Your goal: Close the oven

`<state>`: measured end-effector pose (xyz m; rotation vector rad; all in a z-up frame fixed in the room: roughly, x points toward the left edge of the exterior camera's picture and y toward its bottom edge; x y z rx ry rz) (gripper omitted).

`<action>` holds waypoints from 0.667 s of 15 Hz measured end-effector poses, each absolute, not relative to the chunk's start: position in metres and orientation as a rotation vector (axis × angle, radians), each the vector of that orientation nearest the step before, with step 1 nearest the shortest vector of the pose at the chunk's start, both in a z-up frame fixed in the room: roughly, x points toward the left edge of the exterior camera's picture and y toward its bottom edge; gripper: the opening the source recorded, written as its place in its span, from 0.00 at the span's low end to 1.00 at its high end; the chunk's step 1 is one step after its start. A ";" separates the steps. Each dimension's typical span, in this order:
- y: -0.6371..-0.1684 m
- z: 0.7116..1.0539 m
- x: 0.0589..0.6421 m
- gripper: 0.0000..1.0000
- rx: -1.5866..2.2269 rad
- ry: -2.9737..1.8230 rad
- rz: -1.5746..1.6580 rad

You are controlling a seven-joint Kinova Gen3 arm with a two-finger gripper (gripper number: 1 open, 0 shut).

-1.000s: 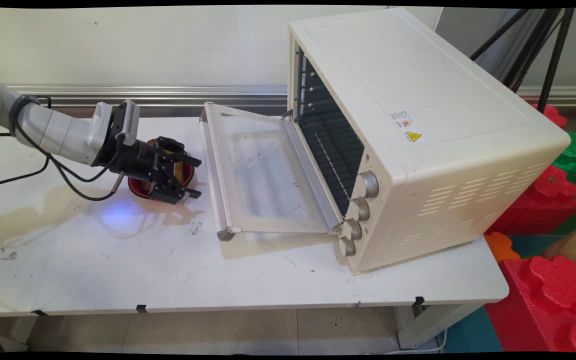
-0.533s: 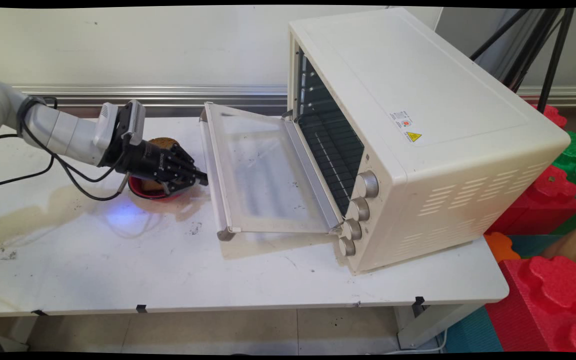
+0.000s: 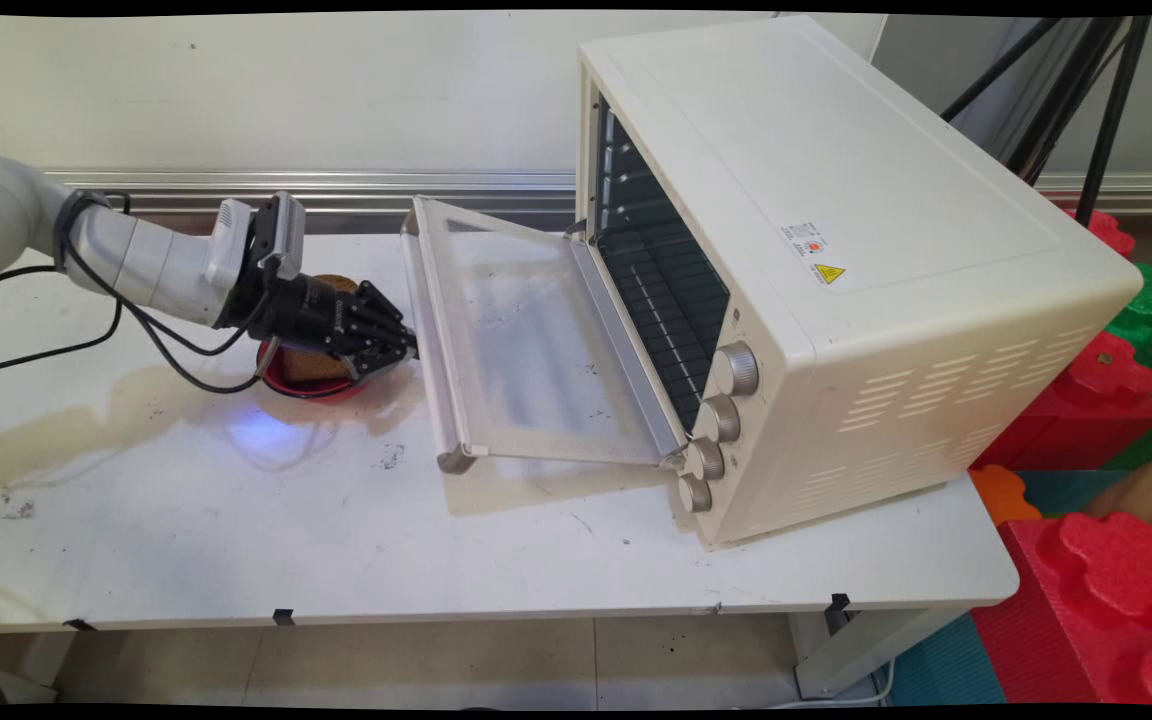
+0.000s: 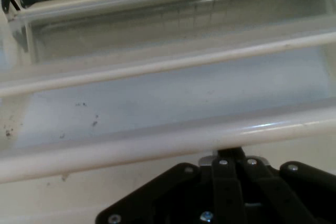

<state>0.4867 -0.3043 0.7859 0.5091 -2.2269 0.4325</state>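
My black gripper (image 3: 406, 346) is shut, with its fingertips pressed against the handle bar (image 3: 430, 330) of the cream toaster oven's (image 3: 836, 250) glass door (image 3: 526, 340). The door hangs open, tilted slightly up from flat. In the hand view the shut gripper (image 4: 230, 153) meets the white handle bar (image 4: 131, 148) from below, with the door glass (image 4: 173, 93) and the dark oven mouth beyond. Just behind the gripper, a red bowl (image 3: 321, 388) holding a brown piece of bread (image 3: 308, 364) sits on the table, partly hidden by the hand.
Several knobs (image 3: 733, 368) run down the oven's front right side. Red and green foam blocks (image 3: 1106, 400) stand off the table's right end, and black tripod legs (image 3: 1096, 110) rise behind the oven. Black cables (image 3: 86, 345) trail over the stained table (image 3: 236, 520) on the left.
The gripper went from open over the bowl to shut and moved right to the door handle. The door's front edge has lifted a little.
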 end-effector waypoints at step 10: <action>-0.320 0.811 0.463 0.00 0.506 -2.127 0.445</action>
